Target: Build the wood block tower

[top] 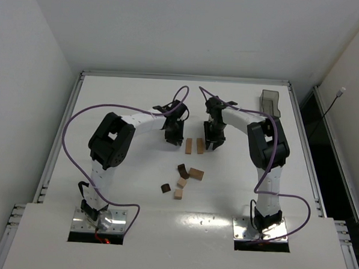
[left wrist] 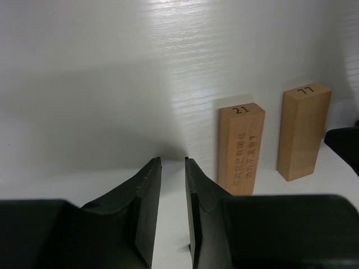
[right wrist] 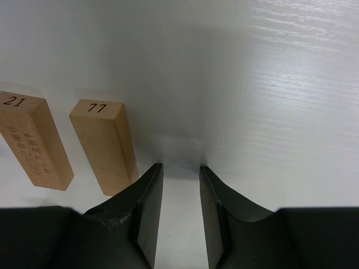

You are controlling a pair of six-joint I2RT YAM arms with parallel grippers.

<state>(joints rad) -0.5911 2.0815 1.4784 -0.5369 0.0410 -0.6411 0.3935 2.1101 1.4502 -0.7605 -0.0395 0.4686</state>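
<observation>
1. Although the task asked for a tower, the white table (top: 121,95) carried no stack at this moment. Every wood piece lay flat on it, so in my judgement the building was not begun.
2. The left arm (top: 110,140) and the right arm (top: 264,142) both reached to the middle of the table, with their heads near one another. If both went for the same piece, they could collide.
3. The grey bin (top: 269,103) stood at the far right corner, well apart from the wood, and seemed no danger.
4. The left gripper (left wrist: 173,168) hung low over bare table just left of the bars. Its jaws were narrow, with only a thin slit and nothing between them. At that width it could not take a bar, and coming down on one it would only push it away.
5. The right gripper (right wrist: 181,174) was just right of the bars, its jaws a little wider and also empty.
6. The bar marked 21 (left wrist: 241,147) and the bar marked 77 (left wrist: 303,131), both light tan, lay side by side between the grippers, near but not touching. A finger put into that gap could shove the neighbour.
7. Five smaller blocks (top: 180,180), tan and dark brown, were scattered nearer to the arm bases. Being small, they might tilt in a grip, and a crooked piece would make the stack fall.
</observation>
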